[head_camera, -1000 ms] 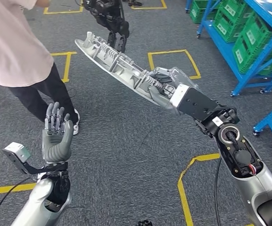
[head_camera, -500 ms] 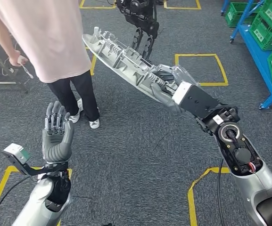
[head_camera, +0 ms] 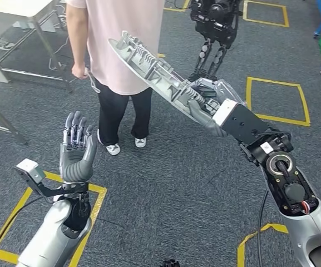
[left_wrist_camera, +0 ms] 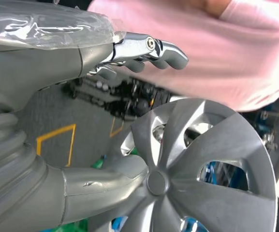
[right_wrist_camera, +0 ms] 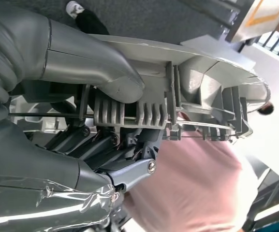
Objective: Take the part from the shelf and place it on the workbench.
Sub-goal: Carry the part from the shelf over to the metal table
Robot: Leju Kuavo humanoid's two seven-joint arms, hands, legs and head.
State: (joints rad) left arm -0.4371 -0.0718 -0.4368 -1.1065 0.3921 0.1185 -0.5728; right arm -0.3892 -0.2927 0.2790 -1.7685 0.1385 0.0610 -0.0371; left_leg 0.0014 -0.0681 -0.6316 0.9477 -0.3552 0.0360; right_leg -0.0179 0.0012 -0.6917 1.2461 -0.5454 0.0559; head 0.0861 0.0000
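Above grey carpet, right hand grips the silver wheel cover; left hand is raised, fingers spread, holding nothing.

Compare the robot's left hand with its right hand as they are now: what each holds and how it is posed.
The right hand grips the grey wheel cover by its rim, thumb on one face and fingers on the ribbed side; the left hand holds nothing. The left hand stands upright with its fingers pointing up; the right hand reaches forward on an outstretched arm. Both are the same grey make, and both face the person in the pink shirt.
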